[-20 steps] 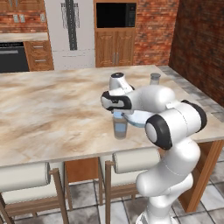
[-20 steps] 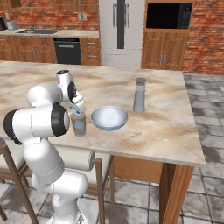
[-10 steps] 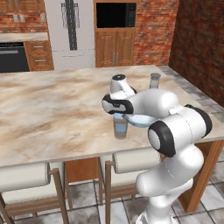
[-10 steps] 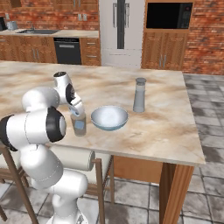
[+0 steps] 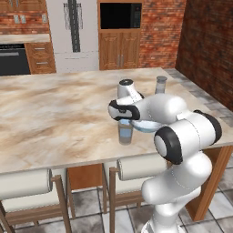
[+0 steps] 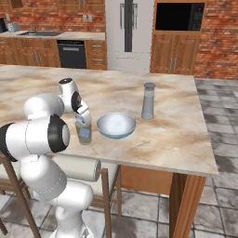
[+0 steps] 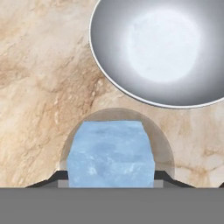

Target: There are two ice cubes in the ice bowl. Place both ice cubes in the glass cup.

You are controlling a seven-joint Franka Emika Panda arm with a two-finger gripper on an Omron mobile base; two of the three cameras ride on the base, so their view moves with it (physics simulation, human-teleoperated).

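Glass cup [image 6: 84, 134] on desk [image 6: 176, 135] near front edge, just left of ice bowl [image 6: 116, 125] in right base view, apart from it; gripper [image 6: 82, 122] directly above cup, w/ an ice cube [image 7: 111, 153] between its fingers, over cup mouth in hand view; bowl beyond cube there; shaker [image 6: 148, 101] behind & right of bowl, well apart from cup; stools [image 5: 25, 184] under desk's front edge; fridge [image 5: 73, 29] & oven [image 6: 72, 53] along back wall.
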